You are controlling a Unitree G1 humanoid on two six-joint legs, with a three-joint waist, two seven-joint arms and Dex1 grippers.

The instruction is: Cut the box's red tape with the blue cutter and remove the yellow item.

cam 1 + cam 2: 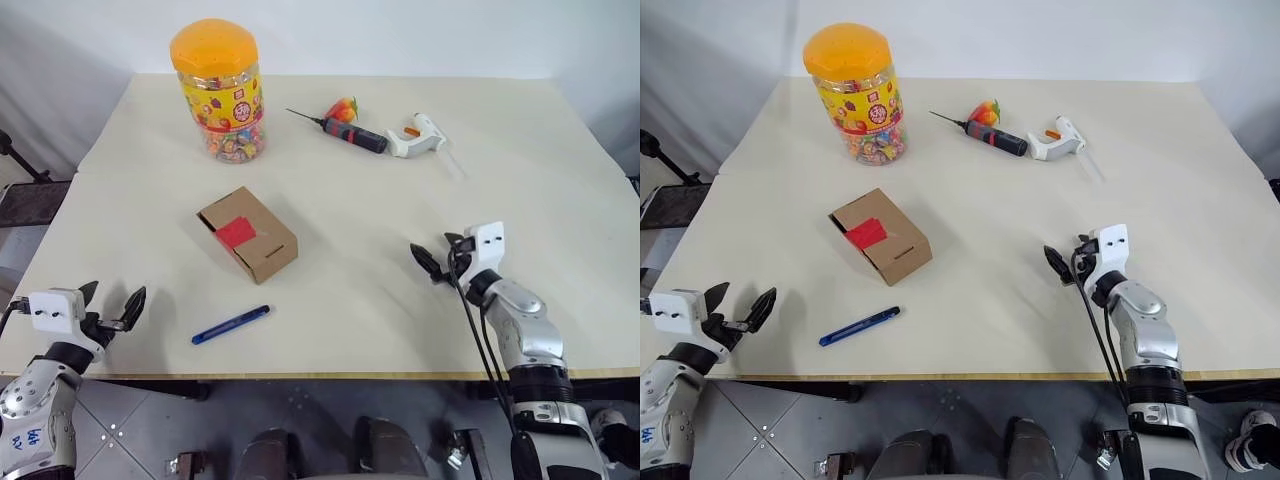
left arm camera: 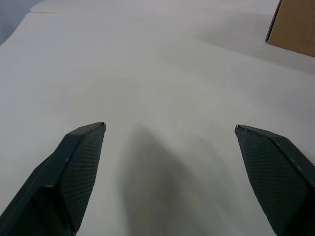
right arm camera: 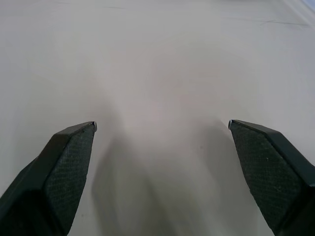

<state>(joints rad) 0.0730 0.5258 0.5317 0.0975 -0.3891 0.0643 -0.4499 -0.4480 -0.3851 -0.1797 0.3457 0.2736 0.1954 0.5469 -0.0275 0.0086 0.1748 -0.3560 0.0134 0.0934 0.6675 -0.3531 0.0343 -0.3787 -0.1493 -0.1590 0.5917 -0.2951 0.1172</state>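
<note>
At the near left corner of the table (image 1: 420, 330), the left gripper (image 1: 112, 305) hangs just over the front edge with its two black fingers spread wide and nothing between them. In the left wrist view, its fingertips (image 2: 83, 147) frame bare tabletop, with a corner of the box (image 2: 294, 27) showing ahead and off to one side.

Next along, the blue cutter (image 1: 231, 325) lies flat near the front edge, slanted, untouched, well apart from both grippers. Just behind it sits the box (image 1: 248, 233), a small brown carton set at an angle, its flaps closed. The red tape (image 1: 236, 232) is intact across the top seam. The yellow item cannot be seen; with the carton closed, its whereabouts cannot be confirmed.

Toward the far left stands a candy jar (image 1: 218, 90) with an orange lid, upright. Farther right along the back lie a black-and-red tool (image 1: 345, 130) with a needle tip, a small red-and-orange object (image 1: 343, 107) touching it, and a white glue gun (image 1: 418, 135) just beside.

On the right, the right gripper (image 1: 440, 255) hovers low over bare table, its jaws fully parted and empty. It is well apart from the box.
</note>
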